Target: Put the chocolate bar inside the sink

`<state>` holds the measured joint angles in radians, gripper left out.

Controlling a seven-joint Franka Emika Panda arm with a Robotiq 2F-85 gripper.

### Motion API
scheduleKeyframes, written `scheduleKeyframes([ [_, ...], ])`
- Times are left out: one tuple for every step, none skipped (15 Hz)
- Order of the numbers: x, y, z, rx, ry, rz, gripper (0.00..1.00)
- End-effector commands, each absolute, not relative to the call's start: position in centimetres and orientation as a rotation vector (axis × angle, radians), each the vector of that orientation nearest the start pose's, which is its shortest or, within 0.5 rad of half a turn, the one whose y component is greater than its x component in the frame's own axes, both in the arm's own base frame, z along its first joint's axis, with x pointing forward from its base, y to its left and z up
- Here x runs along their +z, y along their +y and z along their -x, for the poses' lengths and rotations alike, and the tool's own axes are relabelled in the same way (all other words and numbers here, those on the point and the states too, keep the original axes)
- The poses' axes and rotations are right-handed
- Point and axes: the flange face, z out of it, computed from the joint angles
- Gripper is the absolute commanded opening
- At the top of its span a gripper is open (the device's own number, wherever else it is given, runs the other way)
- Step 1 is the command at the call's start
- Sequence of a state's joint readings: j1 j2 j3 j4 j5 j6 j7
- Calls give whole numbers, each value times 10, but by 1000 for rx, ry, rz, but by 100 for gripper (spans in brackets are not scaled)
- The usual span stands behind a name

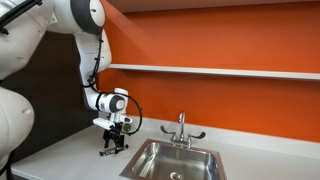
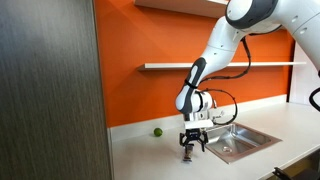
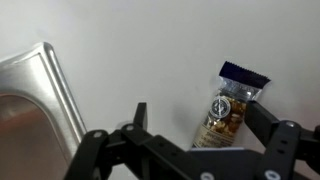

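Hand [image 3: 197, 112] spread; chocolate bar [image 3: 231, 103] between fingers, lower end hidden behind hand; sink [image 3: 47, 78] cut off at edge.

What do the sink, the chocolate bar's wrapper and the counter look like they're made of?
The sink looks like brushed stainless steel: grey sheen, soft reflections. The wrapper of the chocolate bar seems glossy plastic film, printed, with a crimped dark end. The counter is smooth matte white, perhaps laminate; unsure.
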<state>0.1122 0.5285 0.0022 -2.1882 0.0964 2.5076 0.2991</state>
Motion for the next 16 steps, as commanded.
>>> scheduleKeyframes([
  [138, 69, -523, 257, 497, 3070, 100],
  [139, 70, -525, 243, 520, 3065, 100],
  [140, 70, -526, 231, 542, 3061, 100],
  [140, 70, -527, 225, 573, 3050, 100],
  [141, 70, -528, 225, 620, 3034, 100],
  [143, 68, -529, 236, 673, 3005, 100],
  [143, 67, -529, 247, 717, 2983, 100],
  [143, 66, -529, 256, 758, 2960, 100],
  [143, 64, -530, 266, 791, 2940, 100],
  [142, 64, -530, 264, 818, 2928, 100],
  [142, 63, -531, 262, 840, 2920, 100],
  [141, 63, -532, 260, 859, 2916, 100],
  [141, 62, -533, 260, 869, 2912, 100],
  [140, 61, -534, 260, 884, 2911, 100],
  [139, 60, -535, 258, 894, 2910, 100],
  [138, 59, -537, 257, 907, 2913, 100],
])
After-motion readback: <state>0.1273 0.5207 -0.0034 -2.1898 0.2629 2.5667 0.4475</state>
